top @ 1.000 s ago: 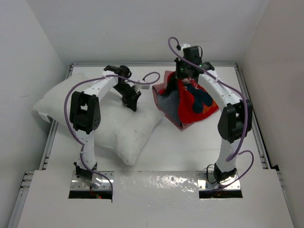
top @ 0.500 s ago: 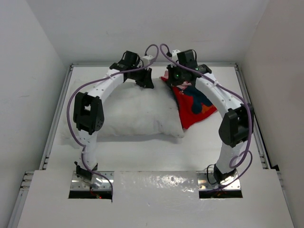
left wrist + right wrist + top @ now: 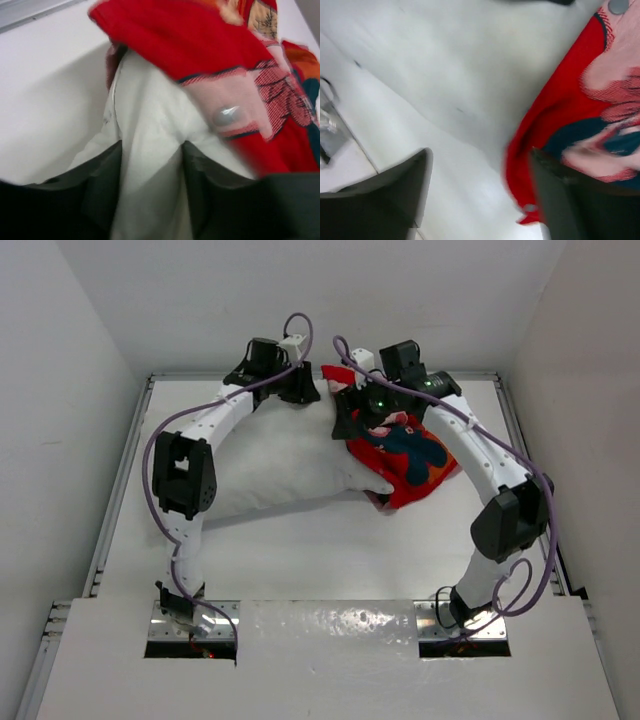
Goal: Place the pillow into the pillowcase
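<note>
The white pillow [image 3: 270,465] lies across the middle left of the table, its right end inside the red printed pillowcase [image 3: 405,455]. My left gripper [image 3: 300,392] is at the pillow's back edge, beside the case's mouth. In the left wrist view its jaws [image 3: 151,150] stand apart with a ridge of pillow [image 3: 145,100] fabric between them and the pillowcase [image 3: 190,40] draped just beyond. My right gripper [image 3: 345,425] hangs over the case's mouth. In the right wrist view it [image 3: 481,155] is wide open, with the pillowcase [image 3: 555,100] hem by its right finger.
White walls enclose the table on three sides. A metal rail [image 3: 200,377] runs along the back edge and another [image 3: 112,520] down the left side. Purple cables [image 3: 300,325] loop above both wrists. Bare tabletop [image 3: 330,550] lies in front of the pillow.
Both grippers have gone from shut to open. The pillow slid right, so its end is now inside the pillowcase. The left gripper moved back and right; the pillowcase has dropped flatter.
</note>
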Controlling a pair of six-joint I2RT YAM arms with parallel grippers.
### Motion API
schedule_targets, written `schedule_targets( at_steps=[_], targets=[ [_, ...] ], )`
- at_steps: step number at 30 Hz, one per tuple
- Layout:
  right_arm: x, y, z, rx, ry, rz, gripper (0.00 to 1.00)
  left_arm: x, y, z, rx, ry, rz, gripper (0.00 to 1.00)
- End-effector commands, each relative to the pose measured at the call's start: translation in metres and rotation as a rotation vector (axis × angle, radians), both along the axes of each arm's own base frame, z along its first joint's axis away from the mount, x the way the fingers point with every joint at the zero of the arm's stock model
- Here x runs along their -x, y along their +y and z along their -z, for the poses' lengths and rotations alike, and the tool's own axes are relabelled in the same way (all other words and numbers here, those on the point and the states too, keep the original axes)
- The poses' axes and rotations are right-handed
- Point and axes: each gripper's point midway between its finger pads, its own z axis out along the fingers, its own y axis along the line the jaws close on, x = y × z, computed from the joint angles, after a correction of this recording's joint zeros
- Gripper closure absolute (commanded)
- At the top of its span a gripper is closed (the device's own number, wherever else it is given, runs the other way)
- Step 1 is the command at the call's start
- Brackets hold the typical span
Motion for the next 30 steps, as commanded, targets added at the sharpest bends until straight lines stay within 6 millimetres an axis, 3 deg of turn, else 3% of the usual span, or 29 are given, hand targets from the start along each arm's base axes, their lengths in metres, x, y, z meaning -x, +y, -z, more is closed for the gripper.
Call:
schedule_targets(
  at_steps=[1, 2, 3, 4, 5, 8, 9, 10, 11, 13, 14, 15, 16, 17, 18, 19, 20, 21, 22, 25, 28, 30],
  targets=[
    [-0.016, 0.019, -0.008, -0.079, 0.004, 0.06, 0.01, -0.041, 0.006, -0.009, -0.021, -0.183, -0.061, 0.51],
    [-0.023, 0.008, -0.005, -0.037, -0.01, 0.137, 0.01, -0.041, 0.01, -0.002, -0.049, -0.169, -0.05, 0.33],
    [-0.028, -0.002, -0.004, -0.006, -0.03, 0.187, 0.01, -0.044, 0.016, 0.001, -0.084, -0.191, -0.015, 0.24],
    [-0.031, -0.011, -0.003, 0.025, -0.052, 0.237, 0.01, -0.045, 0.018, -0.003, -0.092, -0.199, 0.001, 0.2],
    [-0.032, -0.035, -0.002, 0.077, -0.082, 0.328, 0.01, -0.045, 0.021, -0.015, -0.094, -0.218, 0.018, 0.16],
    [-0.026, -0.072, 0.0, 0.106, -0.139, 0.452, 0.01, -0.044, 0.036, -0.057, -0.122, -0.367, 0.07, 0.14],
    [-0.021, -0.077, 0.002, 0.111, -0.145, 0.463, 0.01, -0.04, 0.039, -0.081, -0.136, -0.427, 0.074, 0.14],
    [-0.016, -0.081, 0.004, 0.111, -0.149, 0.467, 0.15, -0.04, 0.04, -0.1, -0.15, -0.479, 0.083, 0.14],
    [-0.006, -0.086, 0.019, 0.126, -0.124, 0.473, 0.34, -0.035, 0.042, -0.104, -0.173, -0.474, 0.101, 0.27],
    [0.001, -0.091, 0.014, 0.092, -0.157, 0.515, 1.0, -0.023, 0.042, -0.122, -0.219, -0.511, 0.18, 0.58],
    [0.01, -0.098, 0.035, 0.109, -0.121, 0.553, 1.0, -0.015, 0.041, -0.123, -0.236, -0.514, 0.223, 0.84],
    [0.011, -0.103, 0.025, 0.076, -0.17, 0.588, 1.0, -0.001, 0.035, -0.132, -0.268, -0.581, 0.334, 0.9],
    [0.014, -0.105, 0.029, 0.062, -0.174, 0.606, 1.0, 0.012, 0.031, -0.135, -0.299, -0.606, 0.41, 0.93],
    [0.025, -0.109, 0.053, 0.07, -0.133, 0.625, 0.69, 0.049, 0.022, -0.112, -0.343, -0.517, 0.546, 0.95],
    [0.024, -0.11, 0.055, 0.049, -0.151, 0.644, 0.47, 0.064, 0.022, -0.111, -0.483, -0.625, 0.688, 0.94],
    [0.028, -0.112, 0.059, 0.044, -0.149, 0.656, 0.35, 0.09, 0.025, -0.078, -0.543, -0.522, 0.78, 0.82],
    [0.037, -0.116, 0.079, 0.064, -0.11, 0.665, 0.27, 0.106, 0.012, -0.067, -0.595, -0.523, 0.852, 0.71],
    [0.04, -0.117, 0.088, 0.075, -0.092, 0.668, 0.25, 0.118, 0.022, -0.04, -0.671, -0.445, 0.866, 0.6],
    [0.044, -0.118, 0.099, 0.092, -0.07, 0.668, 0.24, 0.125, 0.023, -0.027, -0.695, -0.418, 0.882, 0.48],
    [0.054, -0.119, 0.127, 0.121, -0.025, 0.648, 0.24, 0.129, 0.021, 0.001, -0.726, -0.382, 0.853, 0.01],
    [0.053, -0.114, 0.161, 0.111, -0.023, 0.623, 0.25, 0.127, 0.02, 0.028, -0.708, -0.342, 0.807, 0.0],
    [0.049, -0.108, 0.172, 0.09, -0.019, 0.604, 0.26, 0.13, 0.018, 0.046, -0.701, -0.306, 0.807, 0.0]
  ],
)
